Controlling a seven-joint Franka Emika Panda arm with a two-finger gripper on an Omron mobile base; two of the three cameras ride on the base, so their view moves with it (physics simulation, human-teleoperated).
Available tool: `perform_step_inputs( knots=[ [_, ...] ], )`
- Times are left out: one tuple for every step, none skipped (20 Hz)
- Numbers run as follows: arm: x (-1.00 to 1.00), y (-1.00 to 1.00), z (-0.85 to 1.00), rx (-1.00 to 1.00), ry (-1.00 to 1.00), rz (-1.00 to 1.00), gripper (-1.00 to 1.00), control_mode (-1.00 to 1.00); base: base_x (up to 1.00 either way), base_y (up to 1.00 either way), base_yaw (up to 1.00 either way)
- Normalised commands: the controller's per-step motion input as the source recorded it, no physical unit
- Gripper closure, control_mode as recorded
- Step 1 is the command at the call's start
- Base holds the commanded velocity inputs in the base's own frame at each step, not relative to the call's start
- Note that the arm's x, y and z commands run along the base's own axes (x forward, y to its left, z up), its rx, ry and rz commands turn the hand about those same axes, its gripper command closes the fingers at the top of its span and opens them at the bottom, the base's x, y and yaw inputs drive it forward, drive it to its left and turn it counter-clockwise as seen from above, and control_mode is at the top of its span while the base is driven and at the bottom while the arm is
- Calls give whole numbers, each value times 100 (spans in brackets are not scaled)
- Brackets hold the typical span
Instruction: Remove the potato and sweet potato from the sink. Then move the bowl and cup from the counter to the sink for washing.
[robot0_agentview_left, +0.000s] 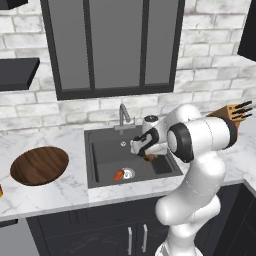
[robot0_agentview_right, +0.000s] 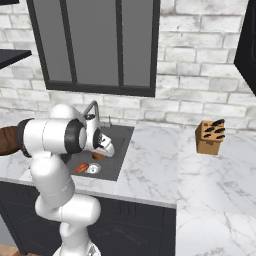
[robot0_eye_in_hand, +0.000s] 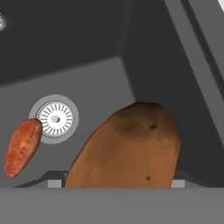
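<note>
One potato (robot0_eye_in_hand: 127, 148) sits between the two finger tips of the claw (robot0_agentview_left: 148, 156), which is clamped on it with jaws wide, above the right part of the one sink (robot0_agentview_left: 100, 145). One sweet potato (robot0_agentview_left: 118, 175) lies on the sink floor touching the round drain (robot0_eye_in_hand: 54, 118), near the sink's front edge. One bowl (robot0_agentview_left: 39, 165) rests on the bench (robot0_agentview_left: 60, 192) left of the sink, and one knife block (robot0_agentview_right: 210, 137) stands toward the bench's back right.

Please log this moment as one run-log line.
stage: potato pickup | hand: around potato, above sink | sweet potato: beside drain | bowl: on counter
</note>
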Motion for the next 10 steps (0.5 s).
perform_step_inputs(
  knots=[
    [-18, -10, 32, 0, -2, 0, 100, -100, 0, 0, 0],
    [-19, -13, 31, 0, -1, 0, 100, -100, 0, 0, 0],
    [-20, -15, 31, 0, -2, 0, 100, -100, 0, 0, 0],
    [-21, -18, 30, 0, -3, 0, 100, -100, 0, 0, 0],
    [-20, -20, 31, 0, -4, 0, 100, -100, 0, 0, 0],
    [-21, -21, 30, 0, -5, 0, 100, -100, 0, 0, 0],
    [-21, -22, 30, 0, -7, 0, 100, -100, 0, 0, 0],
    [-21, -24, 30, 0, -7, 0, 100, -100, 0, 0, 0],
    [-21, -25, 30, 0, -7, 0, 100, -100, 0, 0, 0],
    [-22, -29, 30, 0, -7, 0, 100, -100, 0, 0, 0]
  ],
)
